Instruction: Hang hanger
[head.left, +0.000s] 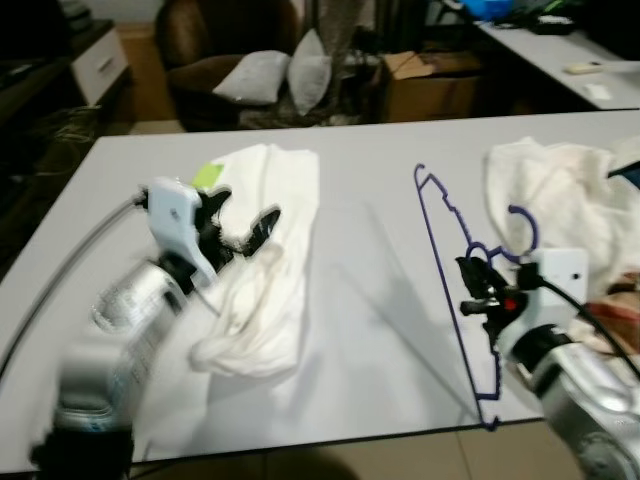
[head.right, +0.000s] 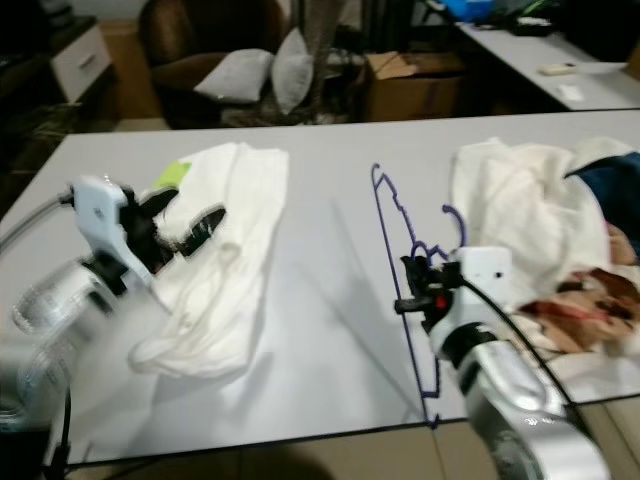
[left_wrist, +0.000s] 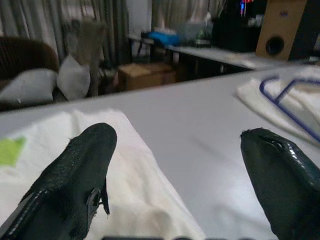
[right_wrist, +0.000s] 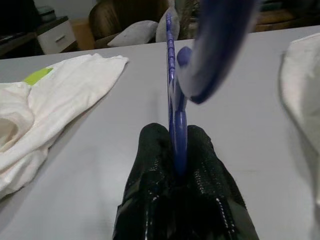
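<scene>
Right gripper (head.left: 478, 280) clenched on the purple hanger (head.left: 450, 270), fingers (right_wrist: 150, 165) pinching the thin frame near the base of its hook, as seen edge-on in the right wrist view. Hanger standing tilted above the grey table (head.left: 370, 330), one end dipping past the table's near edge, the other pointing toward the far side, hook curling toward the heap of pale clothes (head.left: 560, 200) on the right. That heap just beside the hanger, spilling toward the table's right edge, with a dark blue piece and some patterned fabric mixed in.

Left gripper (head.left: 240, 225) released, fingers (left_wrist: 80, 170) spread wide apart, hovering over the white garment (head.left: 265, 260) with a small green tag (head.left: 208, 175). Garment lying crumpled and long on the left half of the table, well apart from the hanger; bare tabletop between the two.

Beyond the table: a brown armchair (head.left: 215, 50) with two grey cushions (head.left: 255, 75), a cardboard box (head.left: 430, 85) on the floor, a white drawer unit (head.left: 100, 60) at far left, another pale desk (head.left: 560, 50) at upper right carrying small items too blurred to tell.
</scene>
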